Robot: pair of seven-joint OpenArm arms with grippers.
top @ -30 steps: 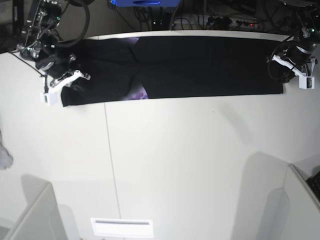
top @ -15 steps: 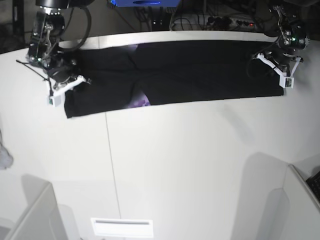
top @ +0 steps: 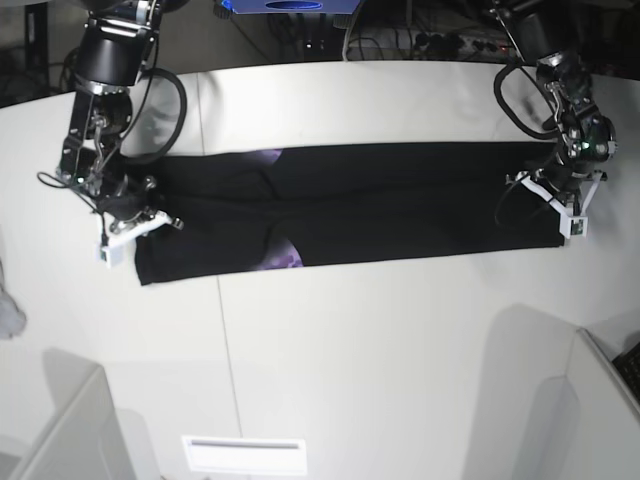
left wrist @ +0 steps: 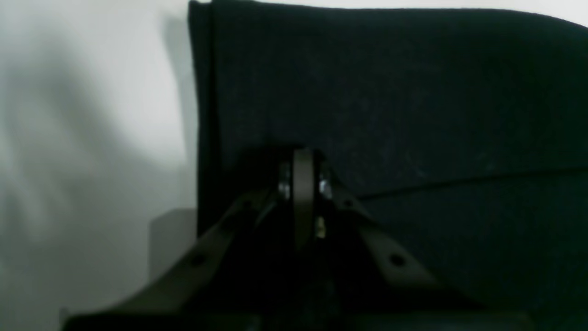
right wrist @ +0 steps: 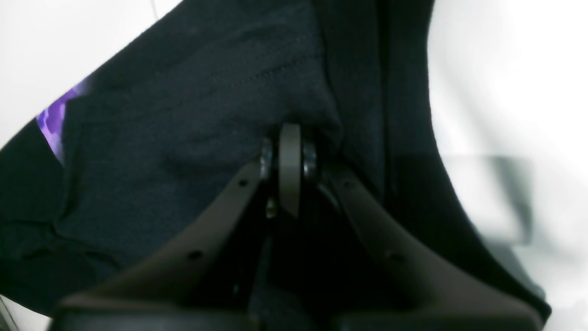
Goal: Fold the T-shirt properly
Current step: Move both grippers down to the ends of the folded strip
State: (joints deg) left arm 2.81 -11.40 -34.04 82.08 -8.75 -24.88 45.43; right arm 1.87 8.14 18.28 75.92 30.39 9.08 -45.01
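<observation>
Both arms drawn nearer, end effectors (top: 135, 222) (top: 558, 205) clamping T-shirt (top: 380, 205) ends

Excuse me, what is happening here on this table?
Two robot arms are folding a black T-shirt. It lies on the white table as a long, narrow band, already folded lengthwise, with a bit of purple print showing near the middle. The right gripper is shut on one end of the band and the left gripper is shut on the other end, so the cloth is held stretched between them.
</observation>
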